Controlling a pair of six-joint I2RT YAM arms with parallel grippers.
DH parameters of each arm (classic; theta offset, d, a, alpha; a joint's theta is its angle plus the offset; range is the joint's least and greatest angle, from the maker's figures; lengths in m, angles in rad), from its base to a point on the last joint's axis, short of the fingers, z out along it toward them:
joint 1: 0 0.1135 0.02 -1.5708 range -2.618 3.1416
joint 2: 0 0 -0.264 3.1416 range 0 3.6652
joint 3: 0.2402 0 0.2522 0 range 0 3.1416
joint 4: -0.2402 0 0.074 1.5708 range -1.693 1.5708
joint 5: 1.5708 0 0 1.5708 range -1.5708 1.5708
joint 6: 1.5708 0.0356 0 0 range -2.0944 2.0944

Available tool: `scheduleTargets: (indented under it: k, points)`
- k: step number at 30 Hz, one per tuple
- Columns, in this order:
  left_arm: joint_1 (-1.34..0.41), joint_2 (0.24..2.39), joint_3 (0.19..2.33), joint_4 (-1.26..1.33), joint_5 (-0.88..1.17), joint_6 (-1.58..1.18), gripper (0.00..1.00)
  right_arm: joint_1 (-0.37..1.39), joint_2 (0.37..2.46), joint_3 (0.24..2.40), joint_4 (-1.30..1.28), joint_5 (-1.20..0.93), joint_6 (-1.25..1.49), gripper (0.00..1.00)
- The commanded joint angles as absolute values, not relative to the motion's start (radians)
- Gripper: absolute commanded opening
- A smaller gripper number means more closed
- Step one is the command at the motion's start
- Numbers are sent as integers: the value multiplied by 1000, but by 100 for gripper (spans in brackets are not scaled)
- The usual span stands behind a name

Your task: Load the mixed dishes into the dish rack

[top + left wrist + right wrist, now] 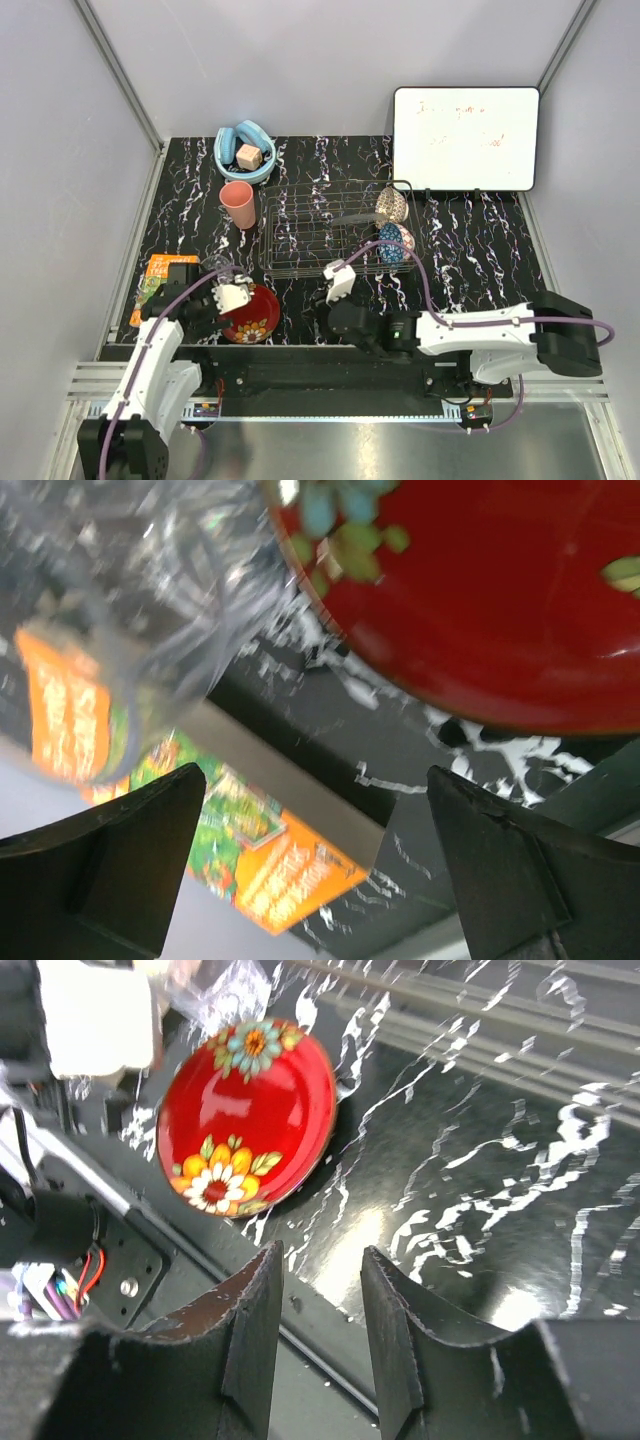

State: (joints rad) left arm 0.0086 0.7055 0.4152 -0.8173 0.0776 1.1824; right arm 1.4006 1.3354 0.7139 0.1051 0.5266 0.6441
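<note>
The silver wire dish rack [300, 215] stands mid-table. At its right end a blue patterned bowl [393, 243] and a pale speckled bowl [392, 205] stand on edge. A salmon-pink cup [238, 204] stands just left of the rack. The red floral bowl [252, 315] [245, 1110] [500, 590] lies at the front left. A clear glass vessel [218, 265] [150, 590] sits behind it. My left gripper [222, 292] [315, 780] hangs open between the glass and the red bowl, holding nothing. My right gripper [325, 312] [322, 1255] is open and empty over the table's near edge, right of the red bowl.
A white framed whiteboard [466, 138] leans at the back right. A light-blue ring with a wooden block [245, 150] lies at the back left. An orange packet [160, 285] [290, 865] lies at the front left edge. Grey walls close in the table.
</note>
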Motion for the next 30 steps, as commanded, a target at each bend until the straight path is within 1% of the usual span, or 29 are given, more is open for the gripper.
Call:
scheduleTargets:
  k: [1,3,6,12,16,18,20,23,28,30]
  points:
    - [-40,768,448,-750,186,1249,99,1405,1232,663,94,647,683,45]
    - [-89,805,452,-738,193,1236,99,1405,1197,641,86,669,718,45]
    - [-118,847,469,-732,227,1226,99,1405,1171,604,84,683,741,45]
    - [-158,897,561,-784,236,1195,99,1405,1178,598,77,693,732,45]
    - [-219,920,618,-834,299,1125,99,1404,1203,620,57,696,742,46]
    - [-245,951,649,-856,325,1072,99,1402,1219,641,17,703,758,48]
    - [-294,989,663,-868,344,1017,99,1399,1221,644,-27,709,787,54]
    - [-356,1014,678,-877,327,956,99,1397,1200,637,-40,715,811,59]
    - [-364,988,739,-922,282,916,99,1397,1184,626,-49,719,821,59]
    - [-362,957,771,-980,261,923,99,1397,1181,624,-49,719,818,59]
